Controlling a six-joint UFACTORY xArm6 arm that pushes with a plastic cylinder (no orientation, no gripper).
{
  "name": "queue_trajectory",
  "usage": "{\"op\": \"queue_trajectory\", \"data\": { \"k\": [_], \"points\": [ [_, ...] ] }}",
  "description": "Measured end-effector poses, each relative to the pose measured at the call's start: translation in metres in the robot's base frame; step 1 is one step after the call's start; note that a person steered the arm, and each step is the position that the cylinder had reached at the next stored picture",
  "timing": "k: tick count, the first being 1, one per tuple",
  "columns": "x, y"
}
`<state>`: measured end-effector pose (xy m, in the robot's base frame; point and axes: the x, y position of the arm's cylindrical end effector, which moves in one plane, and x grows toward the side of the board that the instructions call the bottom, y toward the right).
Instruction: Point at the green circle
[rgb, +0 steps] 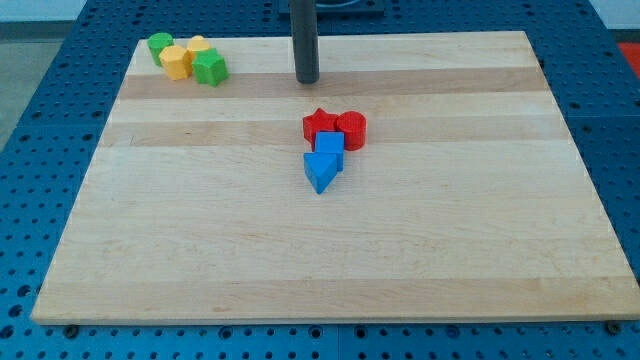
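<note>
The green circle (159, 45) sits at the top left corner of the wooden board (330, 250), touching a yellow block (175, 62). A second yellow block (197, 47) and a green star-like block (210, 68) crowd next to them. My tip (306, 79) rests on the board near the top middle, well to the right of the green circle and above the red blocks.
A red star-like block (319, 126) and a red circle (351, 129) sit side by side at the board's middle. A blue block (330, 146) and a blue triangle (319, 172) lie just below them. A blue pegboard (60, 120) surrounds the board.
</note>
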<state>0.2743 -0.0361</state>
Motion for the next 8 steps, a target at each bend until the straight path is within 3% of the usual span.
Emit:
{"op": "queue_trajectory", "data": {
  "k": [3,6,8],
  "points": [
    [-0.082,-0.058],
    [-0.083,-0.100],
    [-0.065,-0.056]
  ]
}}
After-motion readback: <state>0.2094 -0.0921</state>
